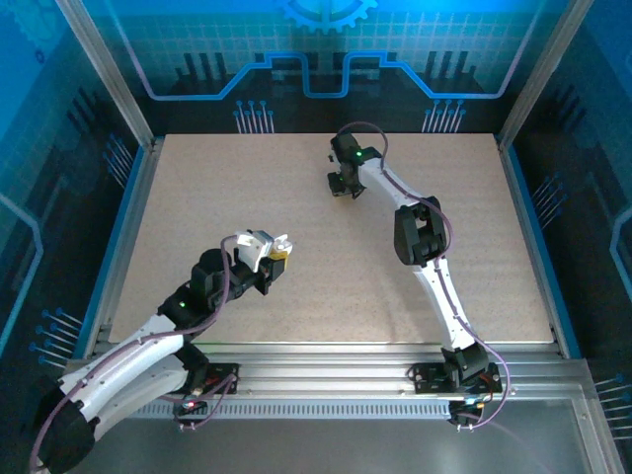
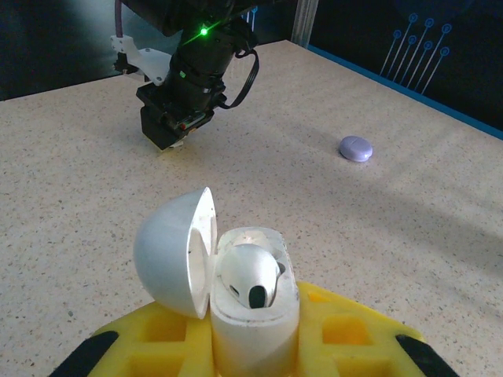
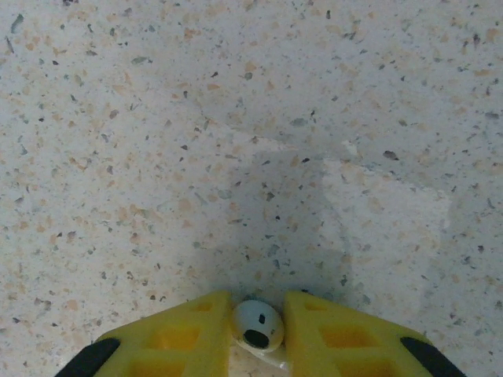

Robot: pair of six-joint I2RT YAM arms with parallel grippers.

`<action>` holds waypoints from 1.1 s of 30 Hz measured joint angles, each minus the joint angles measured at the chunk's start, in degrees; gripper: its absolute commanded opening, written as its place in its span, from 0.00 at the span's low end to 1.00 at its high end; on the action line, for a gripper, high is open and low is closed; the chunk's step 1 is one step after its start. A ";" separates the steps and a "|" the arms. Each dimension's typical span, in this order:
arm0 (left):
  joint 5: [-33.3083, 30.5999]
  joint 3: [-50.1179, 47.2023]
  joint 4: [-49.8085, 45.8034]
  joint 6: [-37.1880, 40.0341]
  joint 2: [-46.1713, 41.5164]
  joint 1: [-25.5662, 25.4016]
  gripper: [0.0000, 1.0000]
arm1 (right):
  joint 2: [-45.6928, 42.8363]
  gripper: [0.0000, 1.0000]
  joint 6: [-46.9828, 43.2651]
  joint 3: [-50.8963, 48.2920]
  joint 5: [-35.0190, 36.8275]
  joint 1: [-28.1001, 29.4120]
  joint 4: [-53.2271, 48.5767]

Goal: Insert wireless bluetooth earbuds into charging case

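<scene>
Small glossy white plastic charging case [image 2: 253, 326], egg-shaped, upright, with its domed lid [image 2: 169, 251] swung open to the left. Inside the open well, a first earbud [image 2: 250, 276] of smooth, rounded white plastic, seated, with a dark oval opening turned toward the camera. Case body clamped low down between the yellow fingers [image 2: 350, 334] of the left gripper [image 2: 255, 349], shut tight on it and held over the speckled beige tabletop [image 2: 369, 236].

Second earbud [image 3: 258, 326], a small white bead with a dark oval spot, pinched in the right gripper [image 3: 258, 339], whose yellow pads [image 3: 330, 330] are closed in against both its sides, low over the same speckled surface.

From the left wrist, right gripper tip-down at the table, well beyond the open case and a little left of it. From above, left gripper and case at the near left of the table, right gripper and second earbud toward the far middle, well apart.

Small round lilac disc [image 2: 355, 148] flat on the tabletop, off to the right, apart from both grippers.
</scene>
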 measured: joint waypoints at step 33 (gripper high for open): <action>0.07 0.00 0.42 -0.04 -1.27 0.00 0.18 | -34.71 0.20 13.46 -56.72 6.08 5.38 7.50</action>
